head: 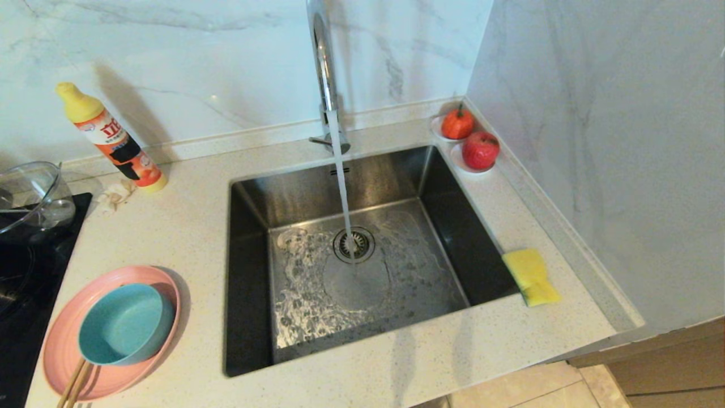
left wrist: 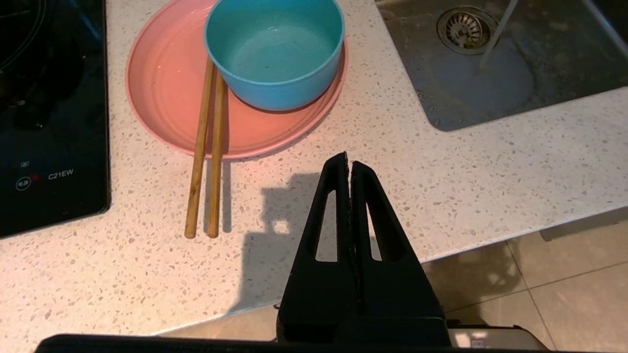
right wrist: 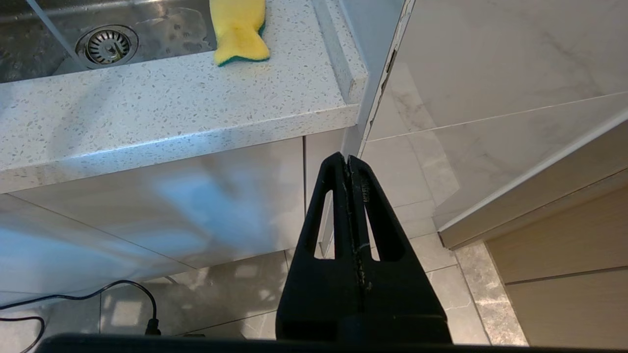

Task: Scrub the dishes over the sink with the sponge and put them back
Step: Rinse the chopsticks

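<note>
A teal-blue bowl (head: 126, 324) (left wrist: 274, 51) stands on a pink plate (head: 62, 351) (left wrist: 167, 98) on the counter left of the sink (head: 396, 175). Water runs from the chrome tap (head: 324, 62) onto the drain (head: 354, 245). The yellow sponge (head: 531, 276) (right wrist: 239, 30) lies on the counter at the sink's right rim, green face down. My left gripper (left wrist: 349, 159) is shut and empty, hanging above the counter's front edge, short of the plate. My right gripper (right wrist: 346, 159) is shut and empty, above the counter front by the wall corner. Neither arm shows in the head view.
Two wooden chopsticks (left wrist: 206, 152) rest on the plate's near side and stick out over the counter. A detergent bottle (head: 110, 136), a glass bowl (head: 31, 195) and a black hob (left wrist: 49, 113) are at the left. Two red fruits (head: 470, 139) sit in the back right corner.
</note>
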You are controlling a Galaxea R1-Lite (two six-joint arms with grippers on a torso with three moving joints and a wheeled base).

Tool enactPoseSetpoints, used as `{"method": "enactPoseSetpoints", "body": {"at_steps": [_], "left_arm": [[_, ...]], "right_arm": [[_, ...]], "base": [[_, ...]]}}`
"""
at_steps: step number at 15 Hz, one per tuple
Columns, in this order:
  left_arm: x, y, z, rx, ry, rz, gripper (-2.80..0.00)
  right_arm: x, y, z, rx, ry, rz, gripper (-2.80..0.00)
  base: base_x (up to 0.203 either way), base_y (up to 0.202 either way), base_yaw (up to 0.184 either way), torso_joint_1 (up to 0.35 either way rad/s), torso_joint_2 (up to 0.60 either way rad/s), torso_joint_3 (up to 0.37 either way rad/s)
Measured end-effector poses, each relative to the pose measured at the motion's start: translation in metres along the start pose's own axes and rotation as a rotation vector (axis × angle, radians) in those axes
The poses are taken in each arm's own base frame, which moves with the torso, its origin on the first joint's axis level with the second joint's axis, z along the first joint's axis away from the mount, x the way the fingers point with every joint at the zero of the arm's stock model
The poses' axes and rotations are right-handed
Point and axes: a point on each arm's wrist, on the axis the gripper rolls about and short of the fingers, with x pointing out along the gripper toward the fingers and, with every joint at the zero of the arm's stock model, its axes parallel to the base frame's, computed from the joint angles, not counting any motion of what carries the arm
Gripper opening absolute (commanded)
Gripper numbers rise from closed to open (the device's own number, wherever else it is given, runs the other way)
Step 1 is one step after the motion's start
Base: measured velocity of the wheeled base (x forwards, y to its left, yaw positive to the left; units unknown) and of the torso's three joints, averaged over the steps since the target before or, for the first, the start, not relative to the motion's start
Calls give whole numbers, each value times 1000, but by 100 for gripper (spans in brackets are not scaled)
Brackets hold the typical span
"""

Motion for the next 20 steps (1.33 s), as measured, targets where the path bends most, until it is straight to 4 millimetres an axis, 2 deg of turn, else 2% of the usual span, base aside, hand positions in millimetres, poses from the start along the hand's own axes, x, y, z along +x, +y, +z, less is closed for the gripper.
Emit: {"method": "enactPoseSetpoints", "body": {"at_steps": [10,11,13,17,18,20], "left_arm": [[0,0,0,32,-7,1,-280],[-2,0,6,54,-30,3,-280],[-14,2,38,85,-137,13,-280],[-42,12,127,87,-283,107,-280],[-42,15,145,82,-258,133,-280],[-28,20,175,78,-168,156,-280]], "right_arm": [[0,0,0,0,0,0,-280],[0,0,0,0,0,0,-280],[0,0,0,0,0,0,-280],[0,0,0,0,0,0,-280],[0,0,0,0,0,0,-280],[0,0,0,0,0,0,-280]], "base": [[0,0,0,0,0,0],[0,0,0,0,0,0],[0,0,0,0,0,0],[0,0,0,0,0,0],[0,0,0,0,0,0],[0,0,0,0,0,0]]}}
